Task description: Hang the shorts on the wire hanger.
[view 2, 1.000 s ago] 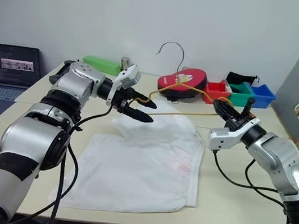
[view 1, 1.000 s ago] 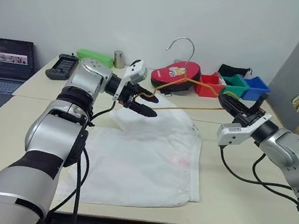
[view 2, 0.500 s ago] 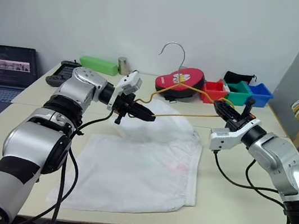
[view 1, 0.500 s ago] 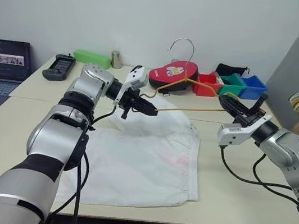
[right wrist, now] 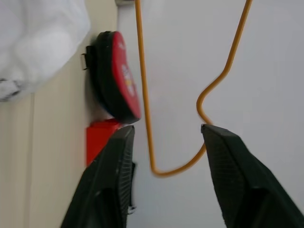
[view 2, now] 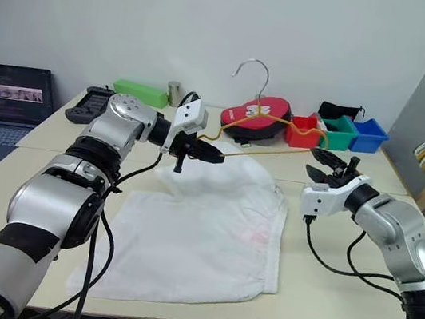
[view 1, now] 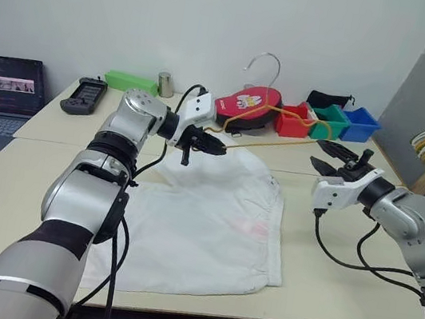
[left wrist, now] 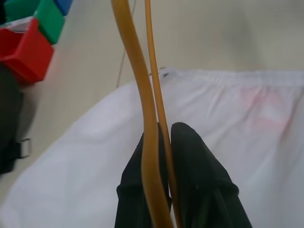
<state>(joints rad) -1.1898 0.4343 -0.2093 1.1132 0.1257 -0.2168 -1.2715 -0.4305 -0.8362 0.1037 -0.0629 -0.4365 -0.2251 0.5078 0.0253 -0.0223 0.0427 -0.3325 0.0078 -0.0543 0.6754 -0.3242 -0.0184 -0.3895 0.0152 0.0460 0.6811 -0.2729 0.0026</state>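
A pale table (view 1: 354, 287) stands against a plain grey wall; at its far left sits a laptop (view 1: 3, 92), then a green box (view 1: 132, 81), a red pouch (view 1: 247, 107) and red, green and blue bins (view 1: 328, 119). The shorts (view 1: 202, 227) lie flat mid-table. The left gripper (view 1: 216, 149), arm reaching forward above the shorts' far edge, is clamped on one end of the wire hanger (view 1: 280, 142), which hangs in the air with hook up. The right gripper (view 1: 331, 156) is level near the hanger's other end, fingers spread, not touching the wire.
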